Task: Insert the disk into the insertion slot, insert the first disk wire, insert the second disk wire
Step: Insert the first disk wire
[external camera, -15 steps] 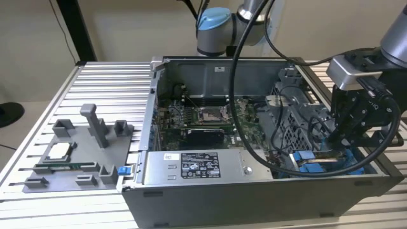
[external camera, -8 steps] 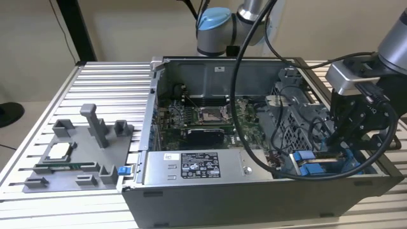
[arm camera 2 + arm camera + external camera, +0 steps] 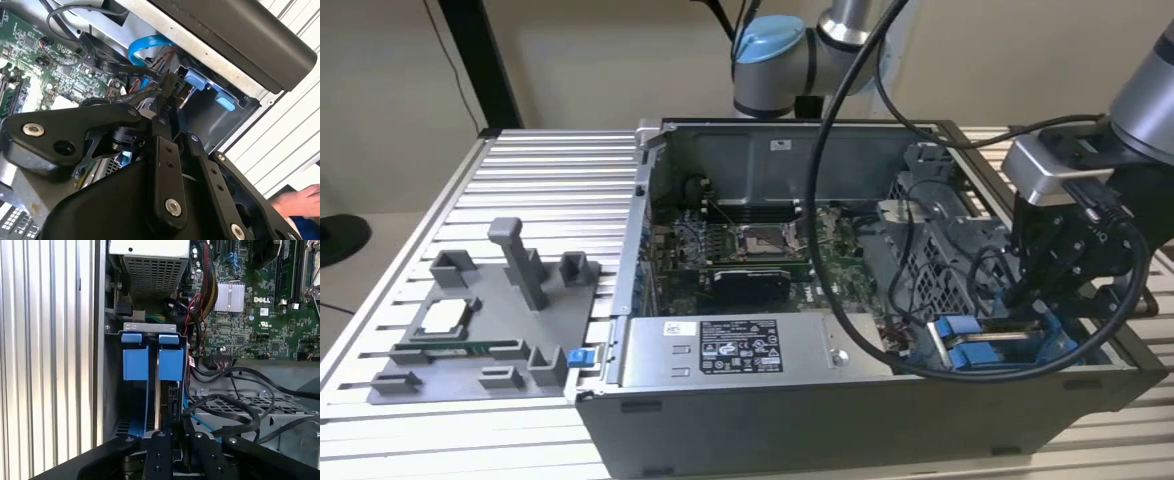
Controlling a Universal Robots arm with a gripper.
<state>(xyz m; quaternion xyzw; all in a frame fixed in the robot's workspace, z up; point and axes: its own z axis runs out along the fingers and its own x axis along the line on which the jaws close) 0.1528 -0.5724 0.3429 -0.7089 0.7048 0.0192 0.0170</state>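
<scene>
Hand (image 3: pixel 172 426) at insertion slot (image 3: pixel 150 328) | grip: cannot tell | disk (image 3: pixel 170 365) stands inside slot | slot within computer case (image 3: pixel 854 420)

Soft, even light falls from above onto the open computer case (image 3: pixel 854 410), and there is no hard glare on its grey walls. Inside the case the motherboard (image 3: pixel 747 250) sits in mild shade, and the insertion slot (image 3: pixel 114 390) at the case's corner is darker still. Beside the case, in the first wrist view, the ribbed table (image 3: pixel 45 365) glows pale, nearly washed out
</scene>
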